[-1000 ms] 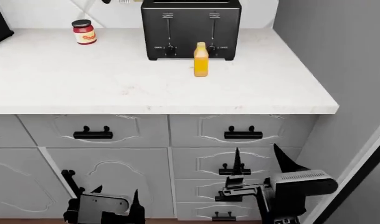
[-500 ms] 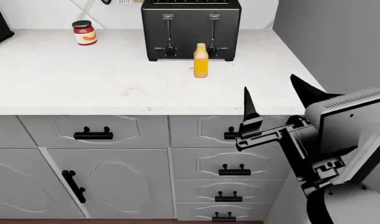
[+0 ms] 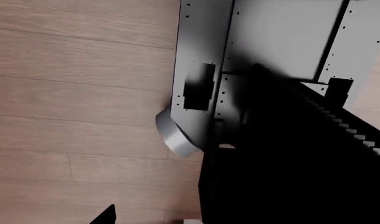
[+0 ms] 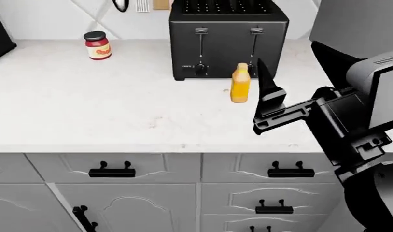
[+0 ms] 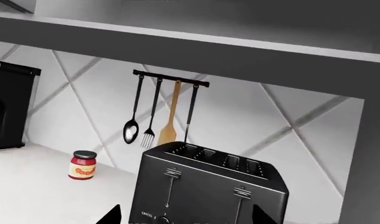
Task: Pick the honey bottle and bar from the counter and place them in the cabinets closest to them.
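A: Left wrist view: wood floor and the robot's grey base only; left gripper's state I cannot tell.

B: Head view: small amber-orange honey bottle (image 4: 240,83) upright on the white marble-look counter (image 4: 106,111), just before the black toaster (image 4: 227,38). Right gripper (image 4: 293,72) spread, empty.

A: Right wrist view: toaster, no bottle.

B: Likely light, smooth plastic; grip mid-body.

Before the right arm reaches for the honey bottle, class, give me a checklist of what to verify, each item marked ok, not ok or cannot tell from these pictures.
1. Honey bottle upright on the counter: ok.
2. Right gripper open and empty: ok, in the head view its fingers stand apart with nothing between them.
3. Gripper around the bottle: not ok, it is beside the bottle, apart from it.
4. Room behind the bottle: not ok, the toaster stands right behind it.
5. Bar located: not ok, no view shows it.
6. Left gripper state: cannot tell, the left wrist view shows only floor and the robot's body.
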You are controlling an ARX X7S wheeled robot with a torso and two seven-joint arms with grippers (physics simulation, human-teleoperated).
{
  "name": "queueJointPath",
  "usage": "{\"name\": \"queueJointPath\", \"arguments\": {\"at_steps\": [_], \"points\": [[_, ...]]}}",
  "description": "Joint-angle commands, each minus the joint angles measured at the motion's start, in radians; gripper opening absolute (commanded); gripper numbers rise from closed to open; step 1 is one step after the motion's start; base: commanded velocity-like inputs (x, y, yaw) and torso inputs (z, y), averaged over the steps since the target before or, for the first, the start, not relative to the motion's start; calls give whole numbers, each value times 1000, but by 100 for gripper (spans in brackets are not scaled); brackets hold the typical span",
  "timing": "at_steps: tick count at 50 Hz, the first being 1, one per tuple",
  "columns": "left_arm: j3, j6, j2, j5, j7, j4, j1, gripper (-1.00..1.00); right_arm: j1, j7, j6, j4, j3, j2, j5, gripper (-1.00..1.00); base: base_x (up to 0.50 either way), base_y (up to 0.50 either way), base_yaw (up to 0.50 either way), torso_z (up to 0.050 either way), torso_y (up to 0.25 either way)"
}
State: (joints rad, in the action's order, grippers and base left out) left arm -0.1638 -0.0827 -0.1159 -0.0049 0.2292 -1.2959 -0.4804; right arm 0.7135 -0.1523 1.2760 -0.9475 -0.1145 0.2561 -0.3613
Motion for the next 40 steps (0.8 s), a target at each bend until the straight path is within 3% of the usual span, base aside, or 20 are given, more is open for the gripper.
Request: {"name": "queueJointPath", "arguments": {"at_steps": [1,24,29,34,40], "points": [[-4,-1,7,5,17,-13,-15,100,79,-25,91,-23,-44,3,-55,100,500,51,0,0,0],[8,-5,7,5,17,-13,-15,100,89,-12,150,-40,-78,11,-113,100,500,0,-14,0,0],[10,-9,7,5,15,-13,-16,100,86,5,144,-47,-71,12,-111,100,52,0,-498,0,3],[10,-11,7,4,19,-13,-16,100,76,9,136,-31,-35,39,-110,100,0,0,0,0,0],[9,-15,7,4,16,-13,-16,100,94,-21,162,-61,-64,34,-160,100,500,-17,0,0,0]]}}
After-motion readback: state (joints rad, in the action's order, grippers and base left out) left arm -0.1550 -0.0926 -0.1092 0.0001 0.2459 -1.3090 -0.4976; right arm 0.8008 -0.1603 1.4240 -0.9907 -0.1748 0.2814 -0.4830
